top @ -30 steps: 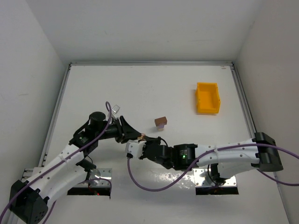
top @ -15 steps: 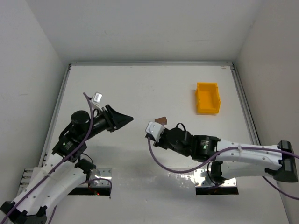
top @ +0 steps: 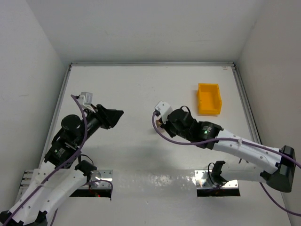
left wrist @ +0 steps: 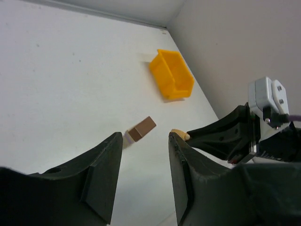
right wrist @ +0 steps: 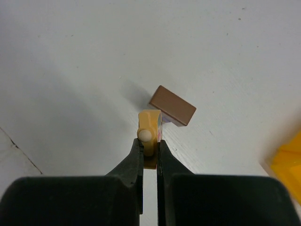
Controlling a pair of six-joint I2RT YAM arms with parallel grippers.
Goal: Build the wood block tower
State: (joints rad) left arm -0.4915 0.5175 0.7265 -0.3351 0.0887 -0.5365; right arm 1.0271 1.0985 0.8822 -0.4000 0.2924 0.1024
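Observation:
A dark reddish-brown block lies on the white table on top of a small pale block. My right gripper is shut on a pale tan block with a round peg and pink marks on its side, held just short of the brown block. In the top view the right gripper covers most of that stack. My left gripper hangs off to the left, open and holding nothing, aimed at the stack; its fingers frame the brown block from a distance.
A yellow plastic bin stands at the back right, also seen as the yellow bin beyond the stack. White walls close in the table on three sides. The arm bases and metal plates sit at the near edge.
The two grippers were together near the table's middle front. The left arm has since pulled back to the left with open jaws, and the right has carried the pale block up to the brown block.

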